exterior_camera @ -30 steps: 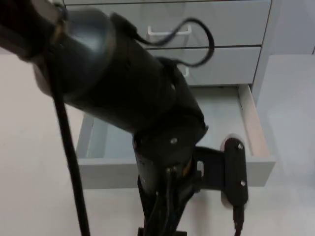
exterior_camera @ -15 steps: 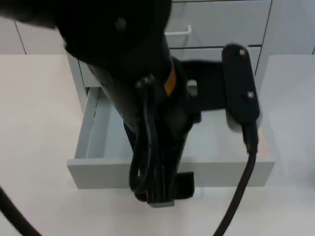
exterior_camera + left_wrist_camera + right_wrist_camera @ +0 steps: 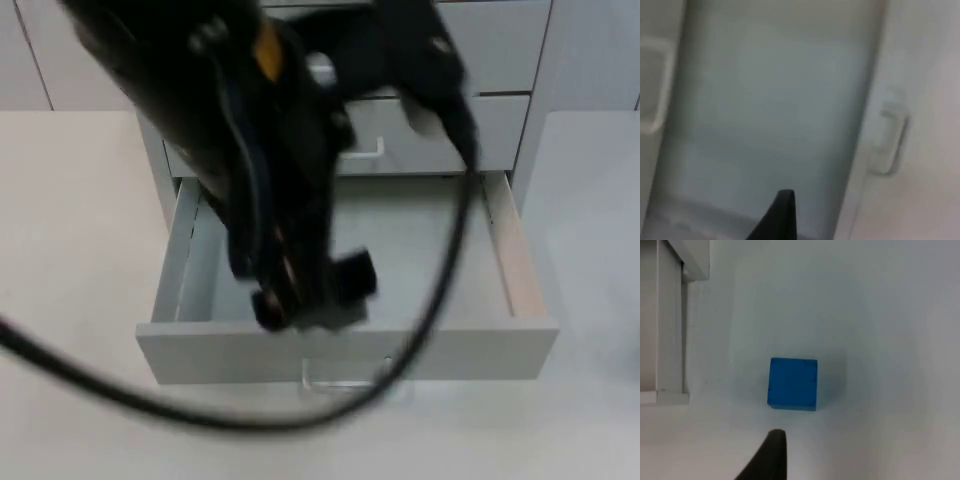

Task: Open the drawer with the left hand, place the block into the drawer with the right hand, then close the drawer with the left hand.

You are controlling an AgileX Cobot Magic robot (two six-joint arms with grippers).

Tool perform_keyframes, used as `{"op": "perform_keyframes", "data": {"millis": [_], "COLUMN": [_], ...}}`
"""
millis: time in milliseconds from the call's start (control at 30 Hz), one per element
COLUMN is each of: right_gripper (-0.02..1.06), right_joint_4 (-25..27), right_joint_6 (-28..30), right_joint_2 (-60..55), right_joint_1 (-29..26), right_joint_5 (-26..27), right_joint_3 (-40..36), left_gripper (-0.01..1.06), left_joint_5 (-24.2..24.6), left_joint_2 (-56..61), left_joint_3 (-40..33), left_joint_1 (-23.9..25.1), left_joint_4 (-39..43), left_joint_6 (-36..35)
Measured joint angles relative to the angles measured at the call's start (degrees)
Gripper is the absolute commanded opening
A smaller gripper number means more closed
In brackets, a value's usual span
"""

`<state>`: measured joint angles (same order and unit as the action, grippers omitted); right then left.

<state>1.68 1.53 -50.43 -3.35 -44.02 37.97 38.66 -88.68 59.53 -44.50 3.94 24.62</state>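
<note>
The grey cabinet's lowest drawer [image 3: 520, 340] stands pulled out, its bare inside [image 3: 430, 250] holding nothing that I can see. Its handle [image 3: 340, 378] shows on the front panel. My left gripper [image 3: 305, 298] hangs blurred above the drawer's front half, apart from the handle. The left wrist view looks down into the drawer [image 3: 775, 115], with the handle [image 3: 892, 137] beside it. A blue block [image 3: 792, 384] rests on the white table just ahead of my right gripper [image 3: 771, 455], untouched. A corner of the cabinet [image 3: 670, 340] lies to the block's side.
Two shut drawers [image 3: 470, 60] with white handles [image 3: 362, 152] sit above the open one. The left arm's black body [image 3: 200, 110] covers the cabinet's left part. White table top [image 3: 70, 250] spreads on both sides of the drawer.
My left gripper has left the drawer's front handle and pulled back and up over the open drawer. The drawer has stayed pulled out.
</note>
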Motion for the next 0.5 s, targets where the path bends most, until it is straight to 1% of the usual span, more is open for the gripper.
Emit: {"op": "perform_keyframes", "data": {"millis": [100,133,300,333,500], "right_gripper": [1.01,1.01,1.01,1.01,1.01], "right_joint_4": [0.00,0.00,0.10,0.10,0.10], "right_joint_6": [0.00,0.00,-0.26,-0.26,-0.26], "right_joint_2": [0.00,0.00,0.00,0.00,0.00], "right_joint_1": [0.00,0.00,0.00,0.00,0.00], "right_joint_5": [0.00,0.00,0.00,0.00,0.00], "right_joint_3": [0.00,0.00,0.00,0.00,0.00], "left_gripper": [1.05,1.05,1.05,1.05,1.05], "left_joint_5": [0.55,0.55,2.54,2.54,5.56], "left_joint_2": [1.93,1.93,6.80,6.80,12.73], "left_joint_3": [0.00,0.00,0.00,0.00,0.00], "left_joint_1": [8.09,8.09,21.69,21.69,33.54], "left_joint_4": [-4.80,-4.80,-12.61,-12.61,-15.98], "left_joint_6": [0.00,0.00,0.00,0.00,-0.28]}}
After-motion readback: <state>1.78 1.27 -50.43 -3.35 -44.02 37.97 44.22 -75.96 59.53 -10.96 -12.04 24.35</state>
